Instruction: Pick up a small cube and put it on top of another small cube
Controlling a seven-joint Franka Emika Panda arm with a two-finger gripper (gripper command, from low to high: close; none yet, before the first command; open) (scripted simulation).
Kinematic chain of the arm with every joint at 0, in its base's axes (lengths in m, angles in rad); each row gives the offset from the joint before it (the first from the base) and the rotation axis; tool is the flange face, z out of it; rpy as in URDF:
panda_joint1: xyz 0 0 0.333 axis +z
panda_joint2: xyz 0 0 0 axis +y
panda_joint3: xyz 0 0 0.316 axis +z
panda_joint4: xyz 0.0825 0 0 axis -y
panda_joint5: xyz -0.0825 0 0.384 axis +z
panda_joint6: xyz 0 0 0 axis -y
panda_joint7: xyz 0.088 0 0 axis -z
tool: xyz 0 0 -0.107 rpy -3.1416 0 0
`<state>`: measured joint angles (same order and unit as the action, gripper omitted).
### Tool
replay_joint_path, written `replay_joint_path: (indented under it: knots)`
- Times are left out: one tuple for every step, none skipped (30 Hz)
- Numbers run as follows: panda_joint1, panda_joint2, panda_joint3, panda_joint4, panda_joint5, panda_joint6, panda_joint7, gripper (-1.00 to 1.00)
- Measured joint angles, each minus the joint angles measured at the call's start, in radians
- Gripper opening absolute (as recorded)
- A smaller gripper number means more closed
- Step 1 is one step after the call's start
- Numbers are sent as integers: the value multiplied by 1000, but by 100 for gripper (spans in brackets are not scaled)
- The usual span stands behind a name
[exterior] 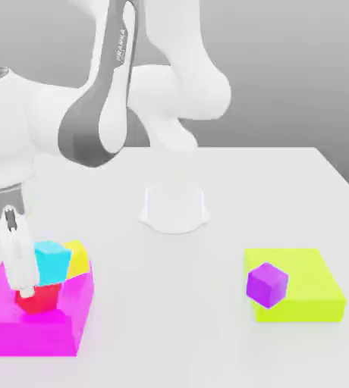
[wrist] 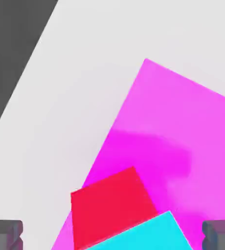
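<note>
- A matte cyan cube is seen resting on a red cube, atop a flat magenta slab.
- The end effector is held open around it; the white surface is bare at mid-table except for the arm's base.

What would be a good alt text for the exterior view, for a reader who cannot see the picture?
A white robot arm reaches down at the exterior view's left, its open fingers around a cyan cube resting on a red cube, both on a magenta block beside a yellow cube. At the right, a purple cube sits on a yellow-green block on the white table.
</note>
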<state>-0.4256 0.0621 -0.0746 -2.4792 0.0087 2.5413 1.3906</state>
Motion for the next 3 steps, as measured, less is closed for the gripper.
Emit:
replay_joint_path:
  knots:
    - [0,-24,0,6,-4,-30,3,100]
    - [0,-53,0,14,-7,-67,5,100]
    - [0,-85,-1,22,-11,-107,8,100]
